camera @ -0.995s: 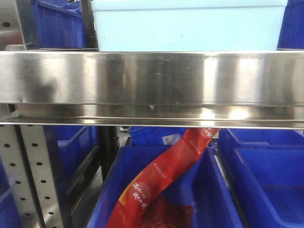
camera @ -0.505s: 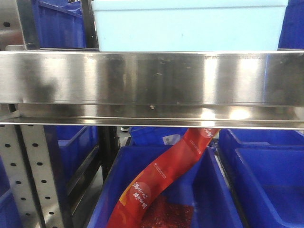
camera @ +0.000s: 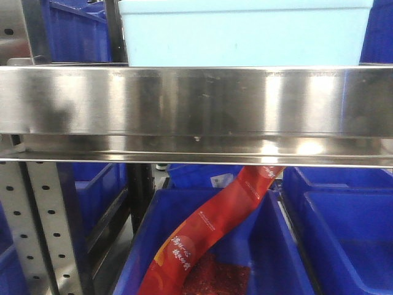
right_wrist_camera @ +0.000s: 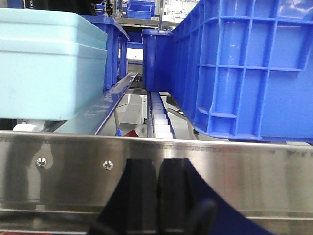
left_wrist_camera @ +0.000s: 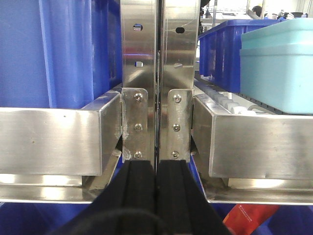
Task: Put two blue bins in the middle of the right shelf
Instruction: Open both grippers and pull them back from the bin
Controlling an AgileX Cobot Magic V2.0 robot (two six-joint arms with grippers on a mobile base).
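Note:
The right shelf's shiny steel front rail [camera: 196,101] runs across the front view, with a punched grey upright [camera: 37,227] below it at the left. A pale teal bin [camera: 242,34] sits on this level. In the right wrist view a large blue bin [right_wrist_camera: 244,73] stands on the rollers to the right of the teal bin [right_wrist_camera: 49,63], and another blue bin [right_wrist_camera: 113,49] stands behind it. My right gripper [right_wrist_camera: 158,164] is shut and empty, just in front of the rail [right_wrist_camera: 234,171]. My left gripper [left_wrist_camera: 156,165] is shut and empty, facing two joined uprights [left_wrist_camera: 157,73].
Below the rail, blue bins [camera: 344,239] fill the lower level; the middle one [camera: 270,252] holds a red snack bag [camera: 209,227]. In the left wrist view a blue bin [left_wrist_camera: 63,49] stands on the neighbouring rack at the left. White rollers [right_wrist_camera: 159,117] run between the bins.

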